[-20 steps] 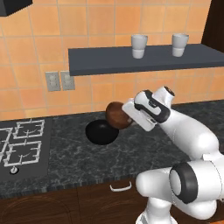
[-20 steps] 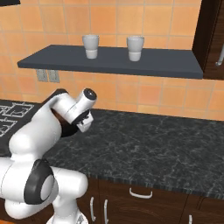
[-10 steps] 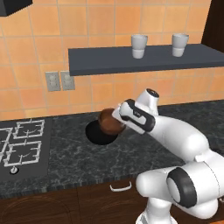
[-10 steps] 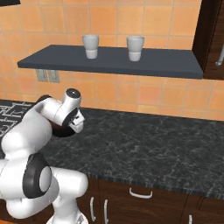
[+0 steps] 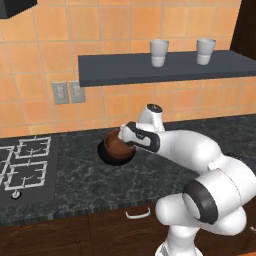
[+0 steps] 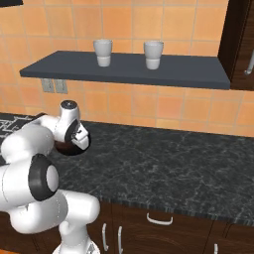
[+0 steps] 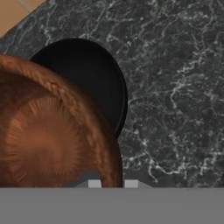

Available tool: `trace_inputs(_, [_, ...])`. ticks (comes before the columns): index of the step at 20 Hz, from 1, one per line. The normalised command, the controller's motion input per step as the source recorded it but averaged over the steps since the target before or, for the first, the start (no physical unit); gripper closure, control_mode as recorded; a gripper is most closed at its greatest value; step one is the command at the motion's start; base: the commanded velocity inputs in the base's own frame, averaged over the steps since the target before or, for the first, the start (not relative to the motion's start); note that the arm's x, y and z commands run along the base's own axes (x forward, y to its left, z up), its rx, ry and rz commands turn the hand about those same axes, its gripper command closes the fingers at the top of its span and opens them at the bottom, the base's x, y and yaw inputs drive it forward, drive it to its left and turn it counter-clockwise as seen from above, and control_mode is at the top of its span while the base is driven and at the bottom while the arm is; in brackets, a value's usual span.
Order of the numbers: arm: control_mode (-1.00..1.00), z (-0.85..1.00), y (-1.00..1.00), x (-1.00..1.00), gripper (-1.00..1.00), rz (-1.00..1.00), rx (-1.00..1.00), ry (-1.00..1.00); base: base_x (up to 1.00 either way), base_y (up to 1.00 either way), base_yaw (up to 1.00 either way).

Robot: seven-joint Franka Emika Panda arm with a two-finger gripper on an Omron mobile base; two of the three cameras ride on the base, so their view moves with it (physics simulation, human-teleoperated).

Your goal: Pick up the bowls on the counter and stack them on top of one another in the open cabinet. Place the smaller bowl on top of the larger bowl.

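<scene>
Gripper (image 5: 123, 140) clamped on rim of smaller bowl (image 5: 116, 145), held low over larger bowl (image 5: 113, 154), brown one overlapping black rim in hand view; contact between the two not discernible. Larger bowl (image 7: 89, 76) sat on counter (image 5: 75, 180), just right of stove burners (image 5: 22, 165), below left end of open cabinet (image 5: 165, 69) and below wall outlets (image 5: 68, 92). Two white cups (image 6: 103, 52) stood on cabinet board, up and right of larger bowl, well apart from it.
</scene>
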Motion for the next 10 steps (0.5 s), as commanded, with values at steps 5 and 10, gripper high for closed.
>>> trace_inputs(5, [-1.00, -0.22, 0.07, 0.22, 1.00, 0.00, -0.04, 0.00, 0.00, 0.00, 0.00])
trace_inputs(10, [-1.00, -0.16, 0.03, 0.29, 1.00, 0.00, 0.00, 0.00, 0.00, 0.00, 0.00])
